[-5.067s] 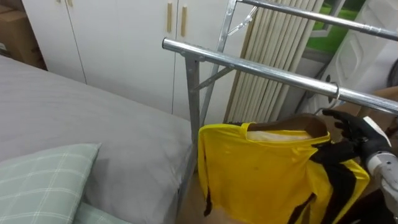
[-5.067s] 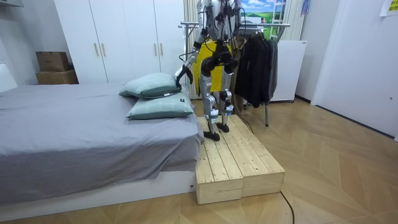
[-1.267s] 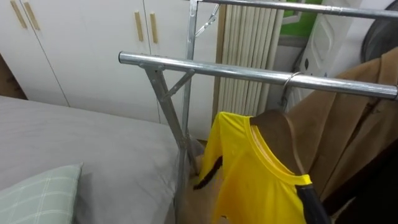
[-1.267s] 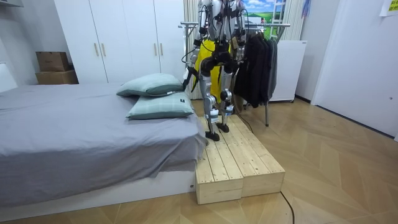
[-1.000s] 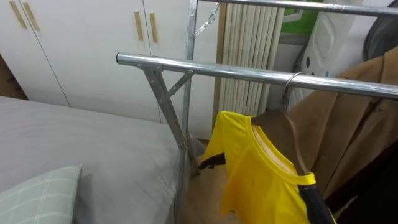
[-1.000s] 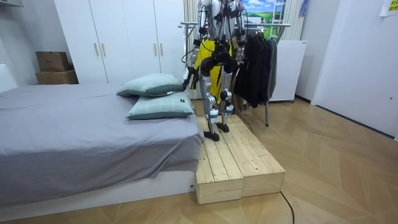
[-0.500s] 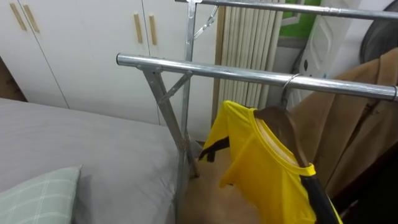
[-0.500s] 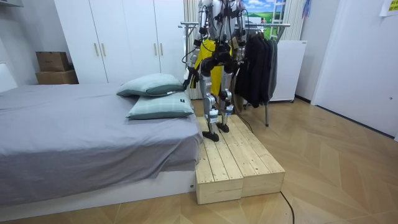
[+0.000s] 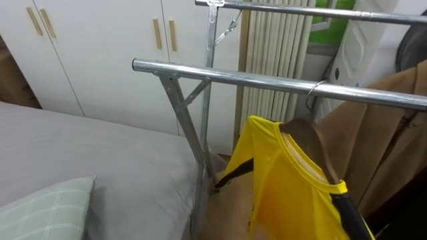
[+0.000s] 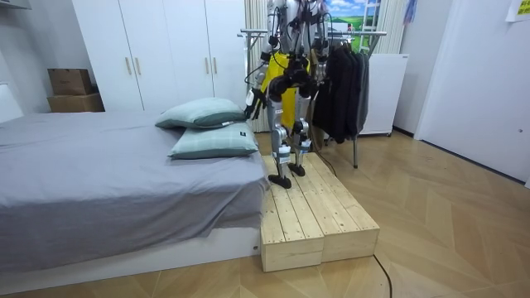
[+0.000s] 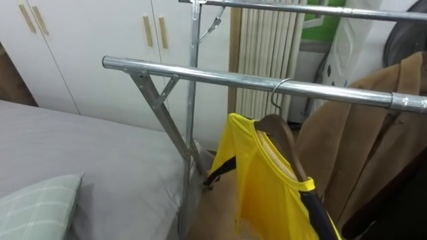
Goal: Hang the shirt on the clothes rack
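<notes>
Your left hand [image 10: 251, 101] hangs low beside the body in the room view, just left of the robot and near the corner of the bed [image 9: 80, 153]. It is too small there for me to tell if it is open or closed, or if it has hold of anything. You stand on the wooden platform [image 10: 310, 207] close to the rack, I think because this step brings the rail [image 9: 227, 74] within reach of the arms.

In the lower right of the left eye view you find the yellow shirt [image 9: 283, 187]. It sits on a wooden hanger [image 9: 305, 130], and the hanger's metal hook [image 9: 312, 89] is over the rail, so the rail carries the weight. The shirt hangs turned, with one shoulder toward the lower right corner, and a black strip on its sleeve points left toward the rack's slanted leg [image 9: 187, 133]. Just right of it hangs a brown coat [image 9: 383, 133]; whether it touches the hanger I cannot tell.

In my judgement the hanging of this shirt is done. If you go on to a next garment, take care not to knock the hook off the rail
</notes>
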Robot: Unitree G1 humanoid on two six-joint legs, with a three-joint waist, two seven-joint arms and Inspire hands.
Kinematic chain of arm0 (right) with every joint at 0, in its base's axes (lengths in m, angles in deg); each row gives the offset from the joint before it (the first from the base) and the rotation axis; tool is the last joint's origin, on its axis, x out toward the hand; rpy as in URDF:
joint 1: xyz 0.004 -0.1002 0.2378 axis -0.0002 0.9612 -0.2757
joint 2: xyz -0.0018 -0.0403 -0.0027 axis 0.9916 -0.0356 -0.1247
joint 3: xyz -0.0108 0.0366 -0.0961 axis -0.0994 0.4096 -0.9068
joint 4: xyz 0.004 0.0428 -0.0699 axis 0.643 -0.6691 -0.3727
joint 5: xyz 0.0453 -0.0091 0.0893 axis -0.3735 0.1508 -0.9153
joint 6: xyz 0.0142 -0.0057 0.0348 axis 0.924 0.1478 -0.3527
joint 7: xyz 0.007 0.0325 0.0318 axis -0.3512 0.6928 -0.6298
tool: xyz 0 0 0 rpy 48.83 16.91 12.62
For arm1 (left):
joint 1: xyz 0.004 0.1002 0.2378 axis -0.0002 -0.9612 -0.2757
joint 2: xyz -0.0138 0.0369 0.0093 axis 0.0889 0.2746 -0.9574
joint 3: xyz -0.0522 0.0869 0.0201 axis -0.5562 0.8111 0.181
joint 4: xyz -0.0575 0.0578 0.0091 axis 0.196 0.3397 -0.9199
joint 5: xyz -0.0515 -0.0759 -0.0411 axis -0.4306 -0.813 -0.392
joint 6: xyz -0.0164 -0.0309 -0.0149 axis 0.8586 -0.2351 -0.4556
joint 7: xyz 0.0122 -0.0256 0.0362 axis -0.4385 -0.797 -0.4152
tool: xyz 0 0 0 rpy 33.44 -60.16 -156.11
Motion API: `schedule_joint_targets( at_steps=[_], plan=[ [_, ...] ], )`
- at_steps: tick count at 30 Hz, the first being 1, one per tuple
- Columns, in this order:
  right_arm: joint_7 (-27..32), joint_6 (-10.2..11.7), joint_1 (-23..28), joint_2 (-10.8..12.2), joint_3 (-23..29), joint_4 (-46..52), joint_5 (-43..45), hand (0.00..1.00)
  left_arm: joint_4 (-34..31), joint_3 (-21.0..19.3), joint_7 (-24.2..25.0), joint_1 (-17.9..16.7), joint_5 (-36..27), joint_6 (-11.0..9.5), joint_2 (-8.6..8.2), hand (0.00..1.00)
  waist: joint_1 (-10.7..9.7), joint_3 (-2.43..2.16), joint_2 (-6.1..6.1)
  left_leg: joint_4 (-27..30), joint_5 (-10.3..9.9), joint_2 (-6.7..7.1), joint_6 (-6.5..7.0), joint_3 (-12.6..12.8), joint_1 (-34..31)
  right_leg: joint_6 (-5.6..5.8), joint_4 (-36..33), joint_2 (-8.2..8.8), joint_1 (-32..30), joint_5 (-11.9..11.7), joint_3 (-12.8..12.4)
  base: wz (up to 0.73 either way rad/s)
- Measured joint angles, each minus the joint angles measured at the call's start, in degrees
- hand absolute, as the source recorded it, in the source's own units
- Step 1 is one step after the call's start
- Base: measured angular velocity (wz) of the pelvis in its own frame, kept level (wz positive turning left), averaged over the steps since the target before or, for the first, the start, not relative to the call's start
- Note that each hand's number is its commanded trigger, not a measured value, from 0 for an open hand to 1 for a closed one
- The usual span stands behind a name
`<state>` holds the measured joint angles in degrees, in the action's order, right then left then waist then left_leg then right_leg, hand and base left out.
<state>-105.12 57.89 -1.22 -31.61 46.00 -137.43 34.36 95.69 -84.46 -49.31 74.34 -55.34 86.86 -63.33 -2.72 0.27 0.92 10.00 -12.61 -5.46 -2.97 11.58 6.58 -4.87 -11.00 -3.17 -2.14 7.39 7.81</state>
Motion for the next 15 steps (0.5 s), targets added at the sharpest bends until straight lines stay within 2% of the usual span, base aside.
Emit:
schedule_joint_targets(
  at_steps=[4, 7, 8, 9, 10, 11, 12, 13, 14, 15],
  plan=[
    [-0.04, 0.04, -0.94, -1.19, -2.12, -0.07, 1.53, 0.00, 0.10, 0.16, 0.01, -0.31, -0.05, -0.40, -0.40, 0.00, 0.27, 0.05, 0.23, 1.39, 0.05, -0.04, -0.07, -1.10, -1.41, -0.14, 0.03, 0.62, 0.16, 0.15, 2.64, 0.34],
    [0.03, 0.05, -0.95, -1.52, -2.33, 0.09, 1.85, 0.00, -0.55, 0.08, 0.03, -0.01, 0.04, -0.43, -0.78, 0.00, 0.04, 0.02, 0.85, 3.68, 0.08, -0.21, -0.10, -0.41, -4.09, -0.16, 0.24, 1.68, 0.61, 0.72, 6.80, 0.74],
    [0.04, 0.04, -1.08, -1.61, -2.00, -0.01, 2.72, 0.00, -1.03, 0.09, 0.10, -0.10, 0.11, -0.38, -0.76, 0.00, 0.03, -0.02, 1.08, 4.68, 0.10, -0.59, -0.13, 1.05, -4.98, -0.24, 0.24, 2.14, 0.82, 0.99, 9.00, 0.75],
    [0.06, -0.02, -1.28, -1.69, -1.90, -0.09, 3.28, 0.00, -1.04, 0.05, 0.18, -0.15, 0.11, -0.37, -0.70, 0.00, 0.12, 0.06, 1.25, 5.04, 0.15, -0.84, -0.22, 2.01, -5.24, -0.23, 0.29, 2.29, 1.22, 1.07, 9.98, 0.94],
    [0.06, -0.28, -1.53, -1.80, -1.88, -0.19, 4.15, 0.00, -1.00, -0.11, 0.28, -0.42, 0.00, -0.27, -0.50, 0.00, 0.23, 0.25, 0.99, 5.73, 0.60, -1.12, -0.22, 4.40, -5.99, -0.23, 0.28, 2.85, 2.00, 1.65, 12.23, 1.05],
    [0.05, -0.83, -1.53, -1.81, -1.77, -0.21, 5.15, 0.00, -1.17, -0.14, 0.52, -0.47, -0.03, 0.01, -0.23, 0.00, 0.19, 0.15, 0.95, 5.84, 1.42, -1.21, -0.14, 6.45, -6.43, -0.38, 0.36, 3.70, 2.56, 2.30, 15.28, 1.47],
    [0.01, -1.33, -1.86, -1.92, -1.77, -0.19, 6.19, 0.00, -1.68, -0.10, 0.73, 0.12, 0.07, 0.42, 0.27, 0.00, 0.03, -0.04, 0.18, 7.14, 1.82, -1.97, 0.13, 10.47, -7.00, -0.35, 0.25, 4.77, 2.96, 3.17, 19.00, 1.42],
    [0.04, -1.64, -1.91, -1.91, -1.67, -0.16, 6.55, 0.00, -1.80, -0.08, 0.86, 0.34, 0.25, 0.71, 0.70, 0.00, -0.01, 0.01, 0.16, 9.33, 1.39, -2.61, 0.73, 12.02, -7.36, -0.57, 0.12, 5.11, 3.35, 3.65, 20.73, 1.52],
    [0.22, -2.14, -1.96, -1.87, -1.25, -0.16, 7.45, 0.00, -1.87, -0.12, 1.51, 0.33, 0.44, 1.13, 1.48, 0.00, 0.03, 0.05, 0.21, 13.06, 0.22, -3.76, 1.75, 15.11, -7.63, -0.57, -0.02, 5.47, 4.38, 4.40, 24.13, 1.58],
    [0.62, -2.70, -2.01, -1.86, -1.20, -0.12, 7.91, 0.00, -1.87, -0.13, 2.20, 0.29, 0.47, 1.53, 1.94, 0.00, 0.08, 0.09, 0.14, 15.39, -0.74, -4.59, 2.02, 17.56, -7.56, -0.32, -0.44, 5.88, 5.37, 5.17, 27.88, 1.56]
  ],
)
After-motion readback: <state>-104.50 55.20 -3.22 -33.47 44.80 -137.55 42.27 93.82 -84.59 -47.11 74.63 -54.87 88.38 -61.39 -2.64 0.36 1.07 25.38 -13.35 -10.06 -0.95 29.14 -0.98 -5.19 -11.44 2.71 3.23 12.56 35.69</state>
